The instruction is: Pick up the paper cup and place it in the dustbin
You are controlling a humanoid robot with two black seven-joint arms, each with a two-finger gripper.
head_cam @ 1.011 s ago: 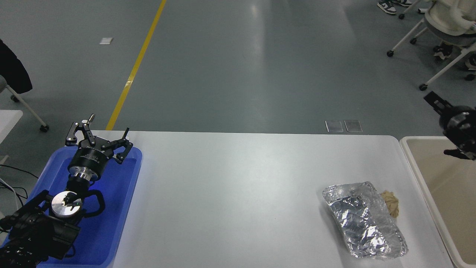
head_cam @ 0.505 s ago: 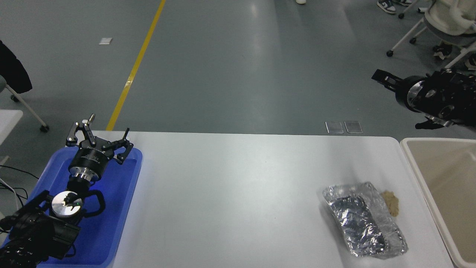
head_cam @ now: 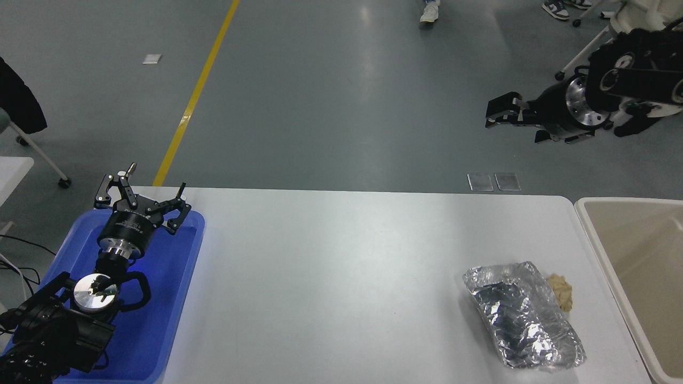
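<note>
No paper cup shows anywhere in this view. The dustbin (head_cam: 586, 224) is a beige bin off the table's right end, cut by the picture's edge; the part of its inside that I see holds nothing. My right gripper (head_cam: 520, 124) hangs high in the air beyond the table's far right corner, up and left of the bin, pointing left. It is open with nothing in it. My left gripper (head_cam: 141, 198) is parked open over the blue tray (head_cam: 176, 298) at the lower left.
A wrinkly silver foil packet (head_cam: 520, 314) lies near the table's front right, with a small tan paper wad (head_cam: 561, 290) touching its right side. Wheeled chairs (head_cam: 613, 32) and a person's shoes (head_cam: 429, 13) are on the floor beyond the table.
My right arm has risen from over the dustbin and swung up and to the left, away from it. The left arm, foil packet and wad have stayed put.
</note>
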